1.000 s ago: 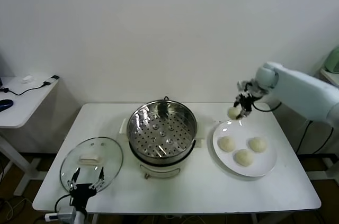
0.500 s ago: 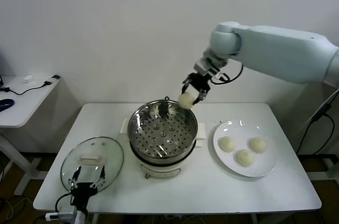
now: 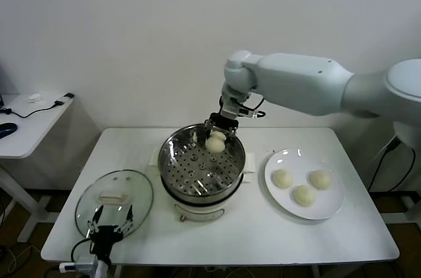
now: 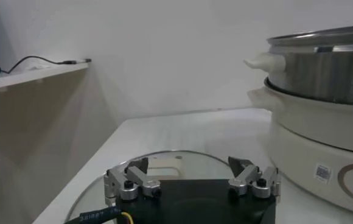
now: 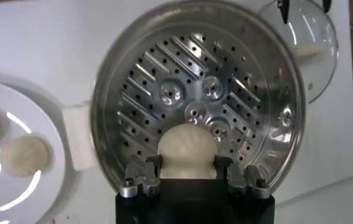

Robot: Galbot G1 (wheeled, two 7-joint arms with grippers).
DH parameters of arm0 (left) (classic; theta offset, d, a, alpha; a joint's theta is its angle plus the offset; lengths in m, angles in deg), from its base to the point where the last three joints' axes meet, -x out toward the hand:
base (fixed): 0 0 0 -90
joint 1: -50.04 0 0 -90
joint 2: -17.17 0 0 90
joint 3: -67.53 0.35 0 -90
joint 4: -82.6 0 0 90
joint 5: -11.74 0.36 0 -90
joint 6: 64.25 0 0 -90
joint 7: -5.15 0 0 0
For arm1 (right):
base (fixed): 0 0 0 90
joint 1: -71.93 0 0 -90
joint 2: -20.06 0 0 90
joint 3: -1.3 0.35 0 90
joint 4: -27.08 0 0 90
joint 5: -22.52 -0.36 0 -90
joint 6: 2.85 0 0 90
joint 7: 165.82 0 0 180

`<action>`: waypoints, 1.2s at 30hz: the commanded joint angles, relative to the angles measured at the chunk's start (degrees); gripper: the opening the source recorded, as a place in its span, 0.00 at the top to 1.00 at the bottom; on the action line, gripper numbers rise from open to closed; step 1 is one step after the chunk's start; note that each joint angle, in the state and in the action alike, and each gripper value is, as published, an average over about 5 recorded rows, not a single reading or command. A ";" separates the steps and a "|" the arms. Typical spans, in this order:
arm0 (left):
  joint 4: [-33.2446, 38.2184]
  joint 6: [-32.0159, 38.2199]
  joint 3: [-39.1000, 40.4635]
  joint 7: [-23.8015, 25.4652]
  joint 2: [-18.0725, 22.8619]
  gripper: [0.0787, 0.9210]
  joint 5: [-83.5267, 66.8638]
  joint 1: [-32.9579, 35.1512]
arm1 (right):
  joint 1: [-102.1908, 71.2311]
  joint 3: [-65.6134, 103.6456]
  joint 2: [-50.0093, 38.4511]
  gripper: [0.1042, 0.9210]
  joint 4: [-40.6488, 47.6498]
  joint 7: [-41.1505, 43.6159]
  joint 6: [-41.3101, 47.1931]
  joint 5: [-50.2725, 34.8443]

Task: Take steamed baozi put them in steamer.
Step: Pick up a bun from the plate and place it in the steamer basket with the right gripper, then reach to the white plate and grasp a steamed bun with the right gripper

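Cream-white baozi clamped in right tool, above steamer tray

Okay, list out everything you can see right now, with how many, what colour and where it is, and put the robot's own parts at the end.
baozi on the plate: three, pale cream, on the right side of the table.
held baozi: one, pale cream, in the right gripper above the steamer tray.
steamer: one, shiny steel on a cream base, table centre.
plate: one, white, right of the steamer.
glass lid: one, clear with a white handle, left of the steamer.
table: one, white.
side table: one, white, far left, with cables on it.
right gripper: black, shut on the held baozi, over the steamer's rear.
left gripper: black, open, low at the table's front left, over the lid's edge.
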 commanded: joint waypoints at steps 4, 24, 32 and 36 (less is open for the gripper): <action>-0.55 0.13 -0.20 -0.10 -0.23 0.12 -0.20 -0.36 | -9.17 4.38 7.36 0.40 14.58 -2.60 -6.89 9.38; 0.85 0.12 -0.21 -0.62 0.22 0.12 -0.03 0.09 | -6.32 4.18 4.35 0.12 10.82 -3.82 -5.85 -1.13; 2.15 0.07 0.28 -0.35 0.82 0.12 0.71 0.74 | 14.40 -11.69 -6.49 0.12 0.40 5.79 5.62 -31.55; 2.54 -0.06 0.29 -0.29 1.08 0.12 0.79 0.71 | 23.62 -23.73 -16.35 0.12 -6.38 5.94 20.42 -39.15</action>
